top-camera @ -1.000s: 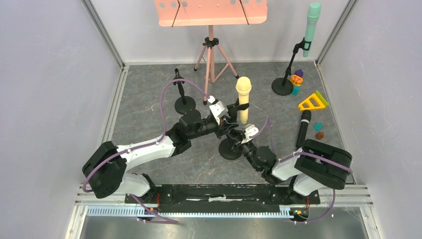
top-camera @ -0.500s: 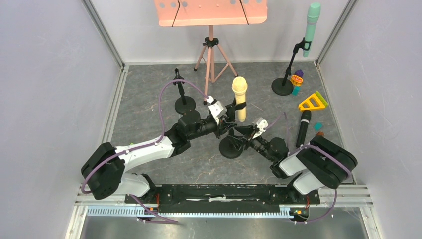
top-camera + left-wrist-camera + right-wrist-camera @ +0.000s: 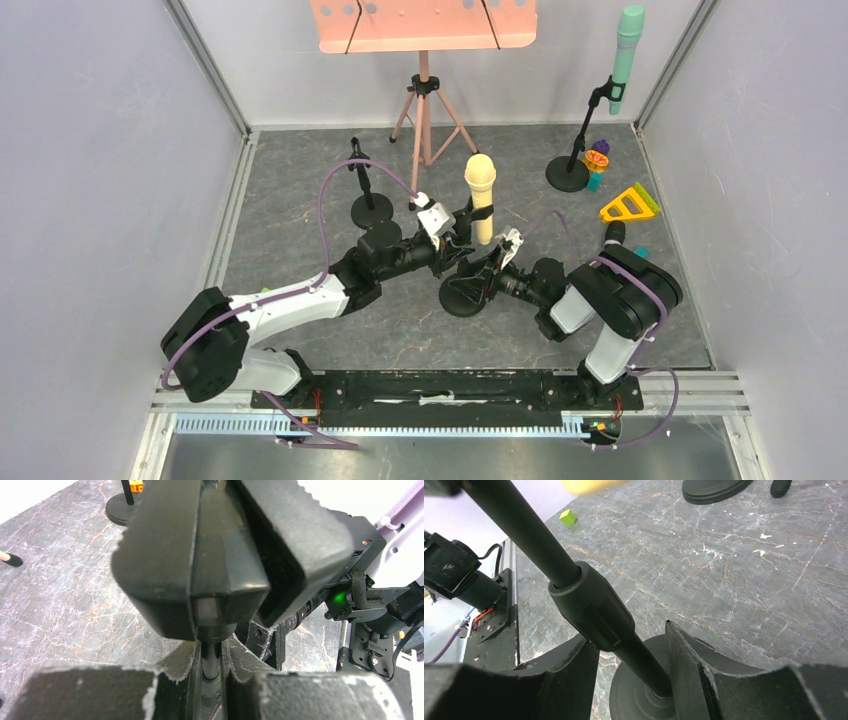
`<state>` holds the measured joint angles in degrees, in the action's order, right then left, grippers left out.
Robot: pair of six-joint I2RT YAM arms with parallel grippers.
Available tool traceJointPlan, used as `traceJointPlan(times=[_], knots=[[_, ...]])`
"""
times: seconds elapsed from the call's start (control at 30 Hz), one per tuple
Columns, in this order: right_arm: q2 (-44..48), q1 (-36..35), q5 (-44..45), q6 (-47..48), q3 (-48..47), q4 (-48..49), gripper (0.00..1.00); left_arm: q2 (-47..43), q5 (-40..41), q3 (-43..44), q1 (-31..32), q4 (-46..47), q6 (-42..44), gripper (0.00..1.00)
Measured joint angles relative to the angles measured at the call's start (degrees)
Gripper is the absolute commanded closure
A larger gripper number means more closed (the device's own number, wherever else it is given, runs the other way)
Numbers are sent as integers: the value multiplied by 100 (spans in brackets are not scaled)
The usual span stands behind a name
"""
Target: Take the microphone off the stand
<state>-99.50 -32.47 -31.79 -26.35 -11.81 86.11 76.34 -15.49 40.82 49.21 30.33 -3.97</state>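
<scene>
Clamping the stand (image 3: pixel 462 297), left gripper (image 3: pixel 460 241) faces right gripper (image 3: pixel 482 274) straddling it.

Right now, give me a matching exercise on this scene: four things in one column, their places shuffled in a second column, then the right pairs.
Things
1. yellow microphone
2. teal microphone
3. pink music desk
4. yellow triangle

Places
A. on top of the tripod at the back
B. lying on the table, towards its right edge
C. upright in the centre stand
D. clipped to the far right corner stand

Pairs: 1-C, 2-D, 3-A, 4-B
</scene>
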Motion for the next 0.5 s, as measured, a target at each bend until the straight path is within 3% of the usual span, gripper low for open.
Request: traceJointPlan(times=[0.5], knots=[[304,-7,-72,-76,4,17,47,0,-2,0,0,0,-2,98]])
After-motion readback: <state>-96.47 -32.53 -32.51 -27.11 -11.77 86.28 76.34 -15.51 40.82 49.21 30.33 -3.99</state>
